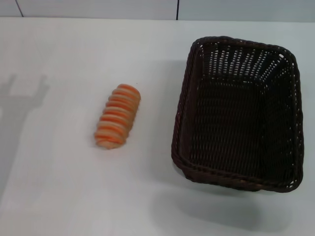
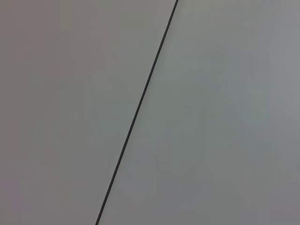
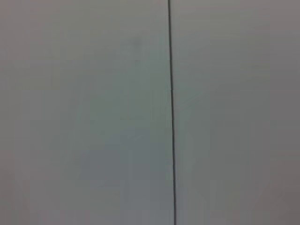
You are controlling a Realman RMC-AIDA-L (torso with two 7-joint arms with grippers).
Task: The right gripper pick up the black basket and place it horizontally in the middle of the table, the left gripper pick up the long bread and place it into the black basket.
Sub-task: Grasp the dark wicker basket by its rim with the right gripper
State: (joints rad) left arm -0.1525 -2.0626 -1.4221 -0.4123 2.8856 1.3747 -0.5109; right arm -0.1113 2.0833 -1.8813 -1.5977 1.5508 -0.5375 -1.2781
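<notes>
Wicker black basket (image 1: 237,112) sits right of long bread (image 1: 118,116).

White table (image 1: 59,196): long bread (image 1: 118,116) left, black basket (image 1: 238,113) right.

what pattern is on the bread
Pale tan with orange ridged stripes running across it; the bread shows best in the head view.
</notes>
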